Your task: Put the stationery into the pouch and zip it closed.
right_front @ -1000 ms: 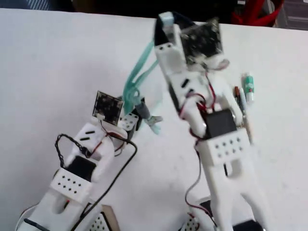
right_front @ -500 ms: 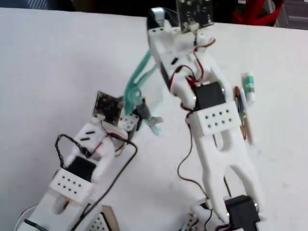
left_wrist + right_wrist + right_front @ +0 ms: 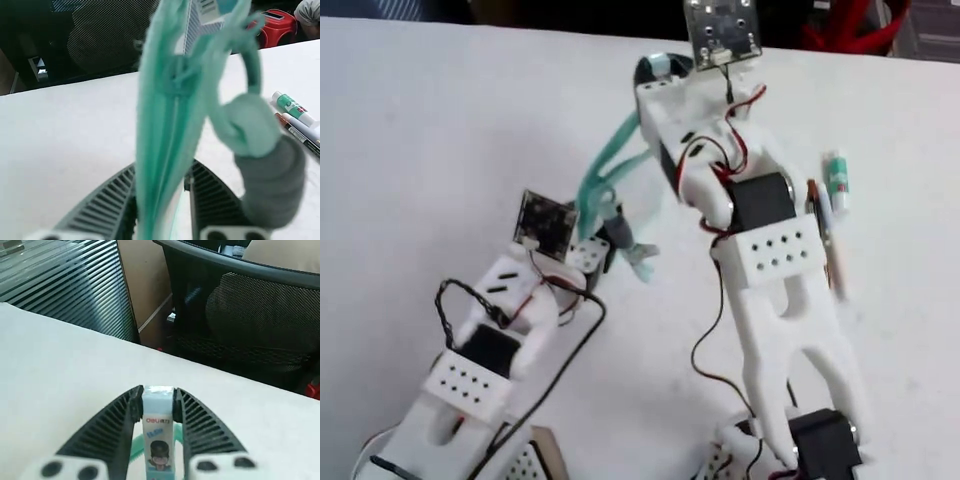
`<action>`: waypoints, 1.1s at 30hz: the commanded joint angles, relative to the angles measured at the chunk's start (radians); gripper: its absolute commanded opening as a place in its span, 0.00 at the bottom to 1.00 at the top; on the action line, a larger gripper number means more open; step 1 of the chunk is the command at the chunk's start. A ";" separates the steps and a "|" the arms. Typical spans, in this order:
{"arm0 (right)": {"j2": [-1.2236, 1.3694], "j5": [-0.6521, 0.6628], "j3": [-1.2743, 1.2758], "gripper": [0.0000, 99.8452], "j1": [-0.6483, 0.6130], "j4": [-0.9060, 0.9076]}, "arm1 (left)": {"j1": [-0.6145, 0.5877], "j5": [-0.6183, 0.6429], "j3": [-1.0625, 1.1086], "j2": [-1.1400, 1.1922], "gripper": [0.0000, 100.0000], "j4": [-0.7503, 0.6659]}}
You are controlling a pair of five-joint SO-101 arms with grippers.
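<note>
The teal pouch (image 3: 609, 160) stands on edge in the middle of the table, my left gripper (image 3: 605, 222) shut on its near end. In the left wrist view the pouch (image 3: 165, 115) rises between the black fingers (image 3: 107, 200), a grey ball (image 3: 272, 182) hanging from its loop. My right gripper (image 3: 658, 70) is above the pouch's far end, shut on a small white-and-blue eraser (image 3: 158, 427) held upright between the fingers (image 3: 102, 432). A glue stick (image 3: 835, 180) and pens (image 3: 820, 215) lie to the right, also seen as the glue stick (image 3: 292, 106) and pens (image 3: 300, 132).
The right arm's white body (image 3: 775, 260) lies close beside the pens and partly covers them. A black mesh chair (image 3: 260, 315) and a red object (image 3: 850, 25) sit beyond the table's far edge. Bare table (image 3: 430, 130) stretches to the left.
The right arm has stretched toward the far side with the eraser, its wrist turning so the camera board tips up. The left arm and pouch have stayed put.
</note>
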 commanded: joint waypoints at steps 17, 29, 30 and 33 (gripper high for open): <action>-0.249 -0.003 -0.018 0.16 0.021 0.101 | -0.008 0.011 -0.018 -0.002 0.14 -0.012; 0.036 0.021 -0.129 0.16 0.628 0.288 | -0.008 0.011 -0.018 -0.002 0.14 -0.009; 0.079 0.055 -0.152 0.16 0.661 0.306 | -0.008 0.011 -0.018 -0.002 0.14 -0.009; 0.225 0.190 -0.216 0.15 0.708 0.363 | -0.008 0.011 -0.017 -0.002 0.14 -0.005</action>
